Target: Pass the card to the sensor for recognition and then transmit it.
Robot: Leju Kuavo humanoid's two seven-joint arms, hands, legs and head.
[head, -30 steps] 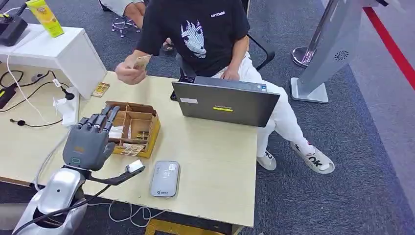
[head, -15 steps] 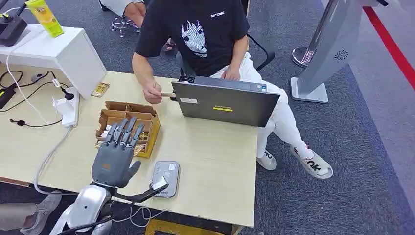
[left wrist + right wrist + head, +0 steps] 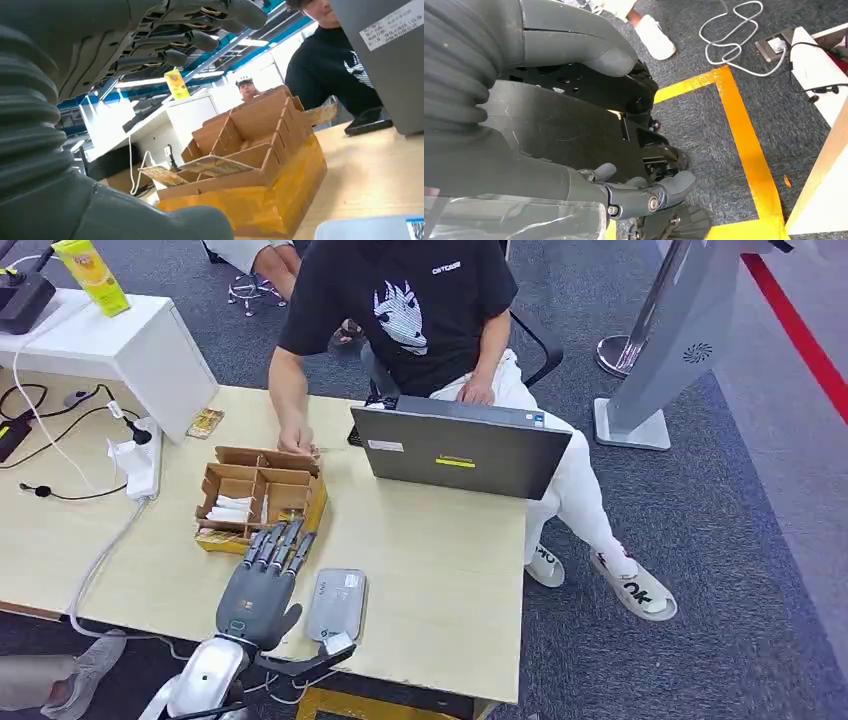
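My left hand [image 3: 262, 585] hovers over the table's near edge with its fingers stretched out and apart, holding nothing. Its fingertips [image 3: 285, 538] reach the front wall of the cardboard card box [image 3: 262, 498]. The grey sensor [image 3: 335, 605] lies flat just right of that hand. A person's hand [image 3: 297, 445] holds a tan card [image 3: 320, 114] at the box's far edge. In the left wrist view, more cards [image 3: 210, 164] lie across the box's [image 3: 250, 165] front compartments. My right hand [image 3: 644, 192] hangs beside my body above the floor, holding nothing.
An open grey laptop [image 3: 460, 450] stands at the table's far right, with the person seated behind it. A white cabinet [image 3: 120, 340], a power strip [image 3: 140, 455] and cables occupy the left. Yellow floor tape [image 3: 744, 145] runs under my right hand.
My left hand has come down and moved to the right, ending beside the sensor. The person's hand carried the card from beside the laptop to the box's far edge.
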